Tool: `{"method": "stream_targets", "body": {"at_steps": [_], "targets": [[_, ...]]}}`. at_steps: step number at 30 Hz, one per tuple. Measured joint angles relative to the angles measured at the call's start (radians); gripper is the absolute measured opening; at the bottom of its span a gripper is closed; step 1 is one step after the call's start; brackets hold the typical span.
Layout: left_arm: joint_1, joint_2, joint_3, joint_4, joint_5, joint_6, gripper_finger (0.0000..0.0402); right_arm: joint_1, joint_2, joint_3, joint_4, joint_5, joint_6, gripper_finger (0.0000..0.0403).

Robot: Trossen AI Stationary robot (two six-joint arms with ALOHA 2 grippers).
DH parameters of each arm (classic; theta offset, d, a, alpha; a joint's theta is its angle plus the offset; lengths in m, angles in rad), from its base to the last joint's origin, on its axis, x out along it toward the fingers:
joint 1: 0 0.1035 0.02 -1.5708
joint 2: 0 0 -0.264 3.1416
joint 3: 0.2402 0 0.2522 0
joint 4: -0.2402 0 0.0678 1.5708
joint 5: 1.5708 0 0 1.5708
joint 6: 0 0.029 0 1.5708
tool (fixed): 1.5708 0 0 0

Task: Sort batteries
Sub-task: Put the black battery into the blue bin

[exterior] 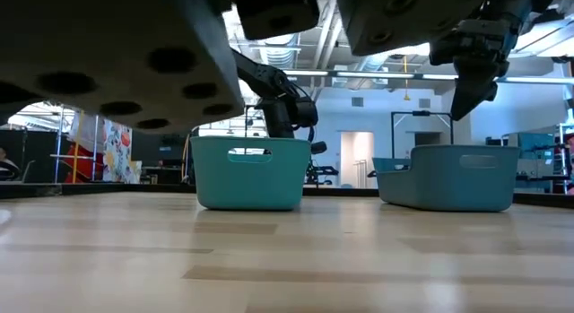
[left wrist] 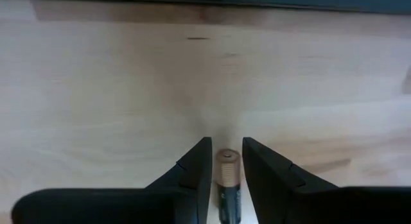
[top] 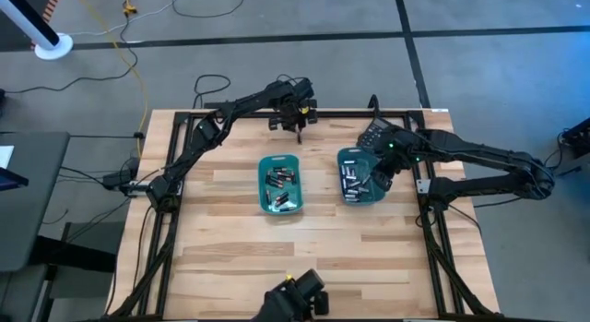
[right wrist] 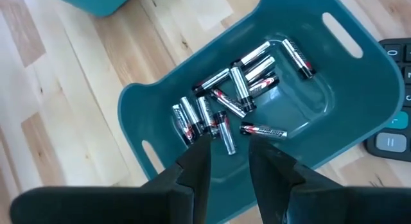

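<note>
A copper-tipped battery (left wrist: 227,185) is flanked by the jaws of the left end effector (left wrist: 225,161) over bare counter (left wrist: 115,89), beyond the left tray (top: 279,184); the jaws are narrowed, contact unconfirmed. Silvery batteries (right wrist: 232,102) are collected in the right tray (right wrist: 160,102), apparently by type. The right end effector (right wrist: 228,153) is held partly open above them, empty.

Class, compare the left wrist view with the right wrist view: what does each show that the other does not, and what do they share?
Left wrist only: a single coppery-ended battery between the left gripper fingers, over bare table.
Right wrist only: a teal tray holding many silvery batteries, a calculator corner beside it, and a second tray at the edge.
Both: dark fingers in front, light wood tabletop, batteries.
</note>
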State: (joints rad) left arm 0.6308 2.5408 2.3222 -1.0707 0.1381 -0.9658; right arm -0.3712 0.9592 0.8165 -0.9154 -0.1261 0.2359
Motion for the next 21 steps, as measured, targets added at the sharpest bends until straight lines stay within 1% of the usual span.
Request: {"method": "stream_targets", "body": {"at_steps": [3, 7, 12, 19, 21], "targets": [[-0.002, 0.000, 0.000, -0.018, 0.013, 0.030, 0.0073, 0.000, 0.000, 0.000, 0.000, 0.000, 0.000, 0.0122], [-0.009, 0.000, -0.001, -0.020, -0.019, 0.050, 0.0064, -0.004, 0.000, 0.000, 0.004, 0.000, 0.002, 0.0122], [-0.018, 0.000, -0.001, -0.027, -0.019, 0.076, 0.0050, -0.004, 0.000, 0.000, 0.012, 0.000, 0.009, 0.0122], [-0.038, -0.033, -0.001, -0.030, -0.018, 0.130, 0.0008, -0.004, 0.000, 0.000, 0.031, 0.000, 0.026, 0.0122], [-0.046, -0.048, -0.001, -0.030, -0.021, 0.140, 0.0003, -0.003, 0.000, 0.000, 0.033, 0.000, 0.029, 0.0122]]}}
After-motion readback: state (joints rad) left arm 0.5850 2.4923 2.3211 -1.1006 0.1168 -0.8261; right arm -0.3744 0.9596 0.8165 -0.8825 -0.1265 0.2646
